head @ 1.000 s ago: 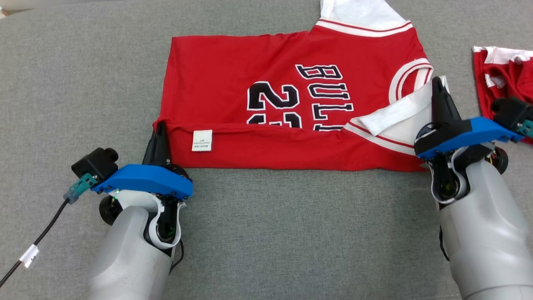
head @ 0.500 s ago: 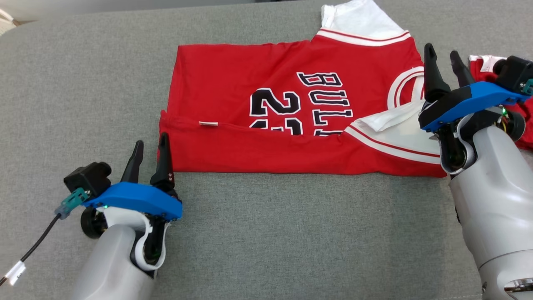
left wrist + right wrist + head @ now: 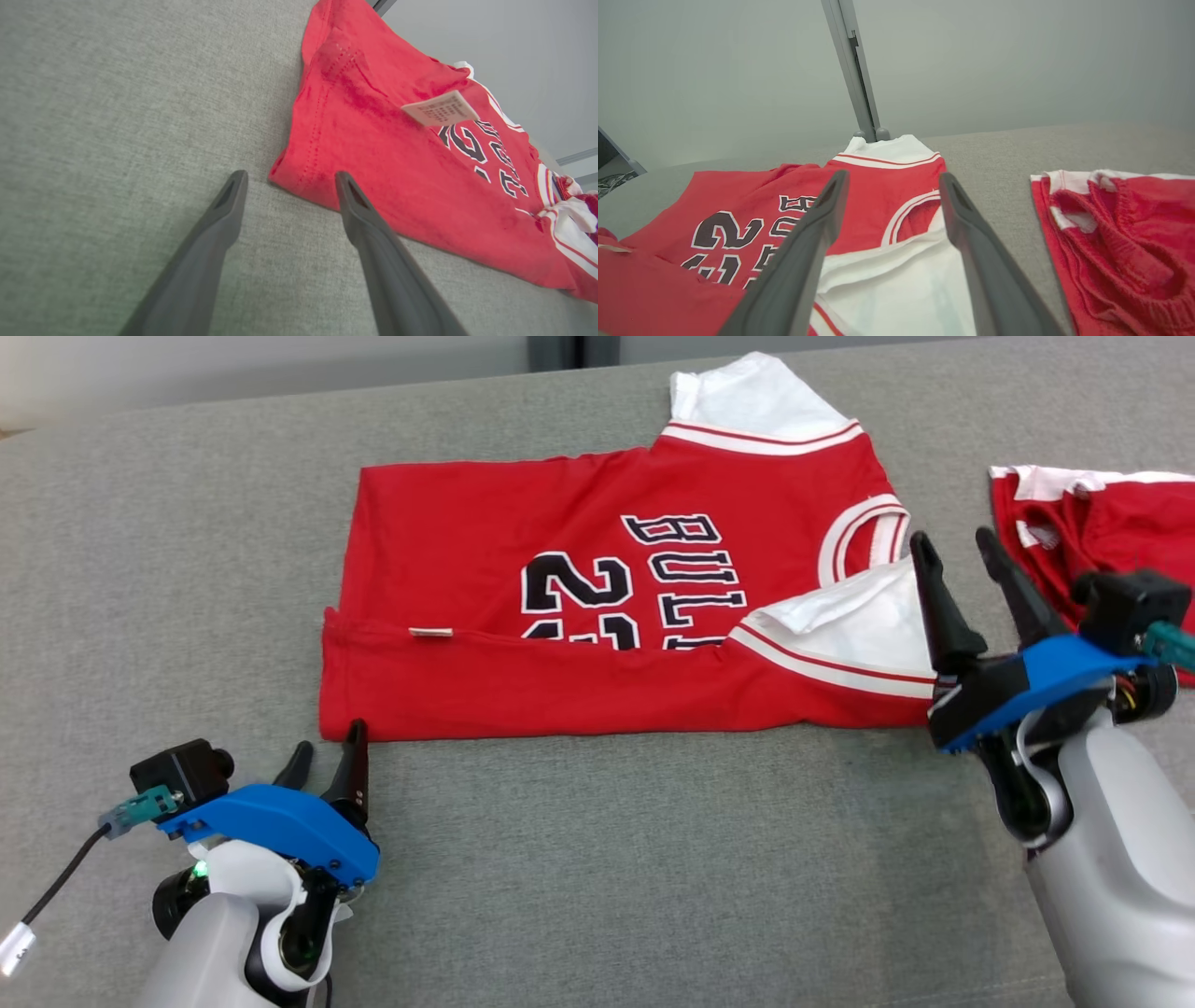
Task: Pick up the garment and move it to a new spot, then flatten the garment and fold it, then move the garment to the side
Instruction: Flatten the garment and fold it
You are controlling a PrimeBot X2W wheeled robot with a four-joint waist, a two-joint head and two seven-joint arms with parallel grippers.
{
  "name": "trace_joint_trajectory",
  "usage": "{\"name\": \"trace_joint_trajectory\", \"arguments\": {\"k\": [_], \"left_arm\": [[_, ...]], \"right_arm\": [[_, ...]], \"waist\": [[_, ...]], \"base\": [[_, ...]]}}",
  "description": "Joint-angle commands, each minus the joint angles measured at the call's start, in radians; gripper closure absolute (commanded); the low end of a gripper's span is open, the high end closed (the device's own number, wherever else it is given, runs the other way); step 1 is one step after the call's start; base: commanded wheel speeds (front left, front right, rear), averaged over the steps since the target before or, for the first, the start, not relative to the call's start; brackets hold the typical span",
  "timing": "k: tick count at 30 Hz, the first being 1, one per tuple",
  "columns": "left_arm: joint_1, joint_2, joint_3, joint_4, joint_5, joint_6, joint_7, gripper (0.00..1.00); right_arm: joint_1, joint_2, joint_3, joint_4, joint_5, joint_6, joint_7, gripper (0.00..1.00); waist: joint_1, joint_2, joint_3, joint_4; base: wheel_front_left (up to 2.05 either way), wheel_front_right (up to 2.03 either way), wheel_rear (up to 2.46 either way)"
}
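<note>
The garment (image 3: 560, 569) lies flat on the counter (image 3: 597, 859), with its near long edge folded over toward the lettering. The left end effector (image 3: 329, 747) and right end effector (image 3: 952, 539) stand fully open and empty, one at each end of that fold. This placement suits a two-point fold.

The left wrist view shows the care label (image 3: 439, 108) lifted off the cloth, whereas the head view gives only its edge. A second red item (image 3: 1120, 242), possibly shorts, lies to the right without touching the garment.

Apparently a robotics test room, broad worktop (image 3: 597, 859) covered in grey woven cloth, bare pale grey wall (image 3: 1017, 60) behind it, slim grey metal post (image 3: 852, 70) at its far edge, cabled black camera (image 3: 182, 767) mounted on a robot arm (image 3: 215, 943)
</note>
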Motion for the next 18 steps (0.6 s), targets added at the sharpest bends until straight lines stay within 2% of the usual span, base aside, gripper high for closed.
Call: {"name": "trace_joint_trajectory", "arguments": {"k": [1, 7, 8, 9, 10, 11, 12, 18], "left_arm": [[0.009, 0.008, 0.006, -0.005, -0.002, 0.011, 0.007, 0.00], [-0.012, 0.014, 0.022, 0.020, -0.024, 0.037, 0.036, 0.00], [-0.015, 0.015, 0.023, 0.025, -0.025, 0.039, 0.037, 0.17], [-0.019, 0.014, 0.024, 0.031, -0.027, 0.040, 0.037, 0.49], [-0.022, 0.011, 0.024, 0.036, -0.029, 0.037, 0.035, 0.69], [-0.027, 0.007, 0.029, 0.038, -0.030, 0.033, 0.025, 0.89], [-0.031, 0.004, 0.032, 0.040, -0.031, 0.030, 0.015, 1.00], [-0.050, -0.010, 0.032, 0.054, -0.027, 0.014, -0.030, 1.00]], "right_arm": [[0.034, -0.013, -0.003, -0.031, -0.018, 0.001, 0.013, 0.00], [0.162, 0.007, -0.045, -0.168, -0.095, 0.001, 0.120, 0.00], [0.177, 0.018, -0.056, -0.183, -0.101, 0.001, 0.140, 0.00], [0.194, 0.026, -0.069, -0.195, -0.109, 0.001, 0.162, 0.00], [0.209, 0.032, -0.085, -0.201, -0.121, 0.001, 0.183, 0.00], [0.220, 0.040, -0.099, -0.205, -0.136, 0.001, 0.201, 0.00], [0.230, 0.050, -0.116, -0.203, -0.149, 0.001, 0.219, 0.00], [0.241, 0.113, -0.199, -0.148, -0.202, 0.001, 0.292, 0.00]], "waist": [[0.0001, 0.0000, 0.002, -0.008], [0.0001, 0.0000, 0.012, -0.040], [0.0001, 0.0000, 0.014, -0.044], [0.0001, 0.0000, 0.015, -0.046], [0.0001, 0.0000, 0.017, -0.048], [0.0001, 0.0000, 0.018, -0.049], [0.0001, 0.0000, 0.019, -0.049], [0.0001, 0.0000, 0.026, -0.032]], "base": [[0.00, 0.00, 0.00], [0.00, 0.00, 0.00], [0.00, 0.00, 0.00], [0.00, 0.00, 0.00], [0.00, 0.00, 0.00], [0.00, 0.00, 0.00], [0.00, 0.00, 0.00], [0.00, 0.00, 0.00]]}}
